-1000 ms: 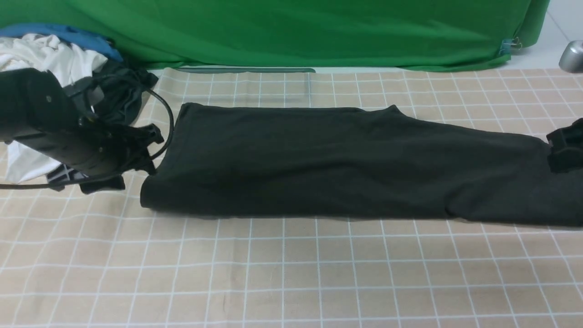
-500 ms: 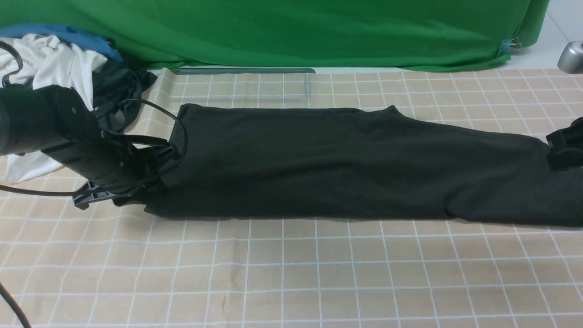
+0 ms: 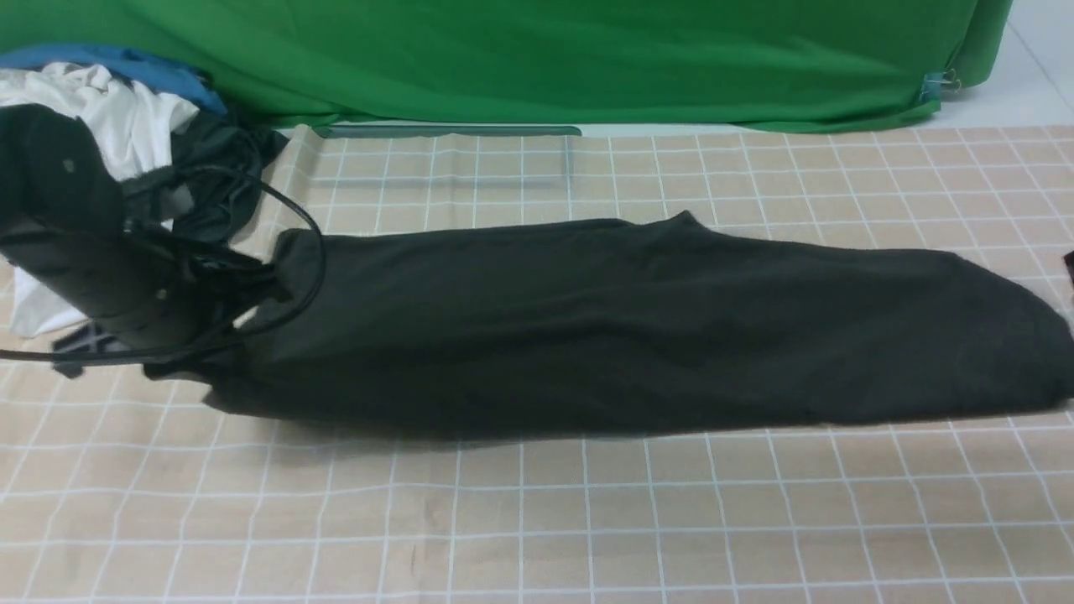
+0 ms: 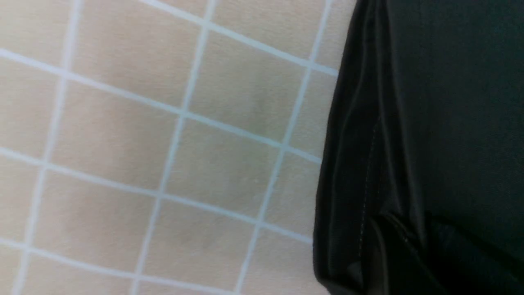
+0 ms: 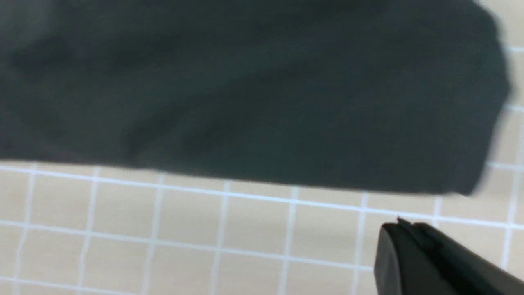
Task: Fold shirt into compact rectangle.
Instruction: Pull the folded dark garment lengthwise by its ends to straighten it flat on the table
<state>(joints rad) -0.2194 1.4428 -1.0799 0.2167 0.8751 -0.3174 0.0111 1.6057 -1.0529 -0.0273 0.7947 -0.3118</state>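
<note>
Here, in the front view, the shirt (image 3: 604,327) lies as a long black strip across the middle of the frame, on the checked cloth (image 3: 537,520). At its left end the left gripper (image 3: 252,285) is pinched narrow on the fabric edge. The right gripper (image 5: 405,246) is closed and empty, near the strip's other end without touching it. The strip is being pulled toward the front-left, still laid out long. Next, the right gripper probably needs to grasp the right end.
</note>
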